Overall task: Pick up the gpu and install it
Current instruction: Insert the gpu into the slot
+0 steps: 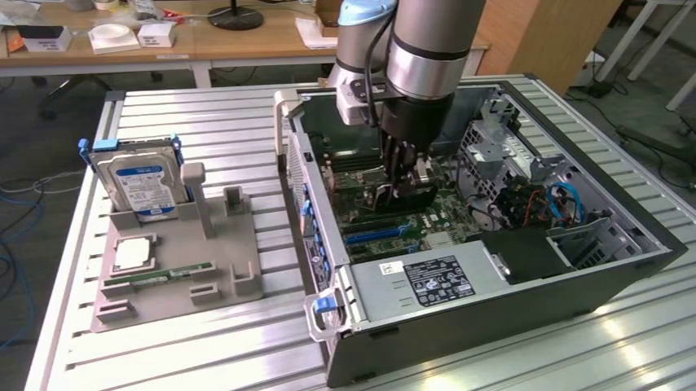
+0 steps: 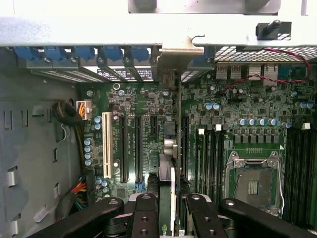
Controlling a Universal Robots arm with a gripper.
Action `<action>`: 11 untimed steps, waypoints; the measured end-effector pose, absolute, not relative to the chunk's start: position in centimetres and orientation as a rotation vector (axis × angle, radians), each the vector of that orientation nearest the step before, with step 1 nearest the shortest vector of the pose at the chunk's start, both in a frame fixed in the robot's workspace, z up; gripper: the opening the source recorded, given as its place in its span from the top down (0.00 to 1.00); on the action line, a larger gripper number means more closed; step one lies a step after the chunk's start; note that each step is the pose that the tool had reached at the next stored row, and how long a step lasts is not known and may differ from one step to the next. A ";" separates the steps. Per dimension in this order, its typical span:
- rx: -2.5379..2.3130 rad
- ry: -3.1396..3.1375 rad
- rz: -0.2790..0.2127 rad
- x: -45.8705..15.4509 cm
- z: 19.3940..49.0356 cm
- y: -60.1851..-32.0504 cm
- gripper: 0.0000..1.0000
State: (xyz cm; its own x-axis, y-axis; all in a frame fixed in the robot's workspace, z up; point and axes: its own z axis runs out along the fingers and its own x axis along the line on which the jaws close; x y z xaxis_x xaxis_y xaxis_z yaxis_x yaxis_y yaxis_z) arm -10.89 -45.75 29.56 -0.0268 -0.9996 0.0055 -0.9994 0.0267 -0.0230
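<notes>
two fingers (image 2: 146, 218) of my gripper (image 2: 173, 218) sit narrow, clamped on the gpu (image 2: 167, 173), edge-down inside the computer case (image 1: 490, 326), just above the motherboard (image 2: 247, 114) and its expansion slots (image 2: 138, 148). i cannot tell if it touches yet. i judge it best to keep the card square to its slot, with no tilt, bracket toward the rear opening.

Bright, even light; glare streaks on table (image 1: 636, 330).
</notes>
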 end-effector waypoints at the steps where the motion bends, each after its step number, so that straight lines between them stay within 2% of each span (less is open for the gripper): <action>1: -2.183 2.242 -0.032 -10.9 29.5 -45.8 0.74; 11: -2.183 2.242 -0.032 -11.1 28.7 -45.8 0.74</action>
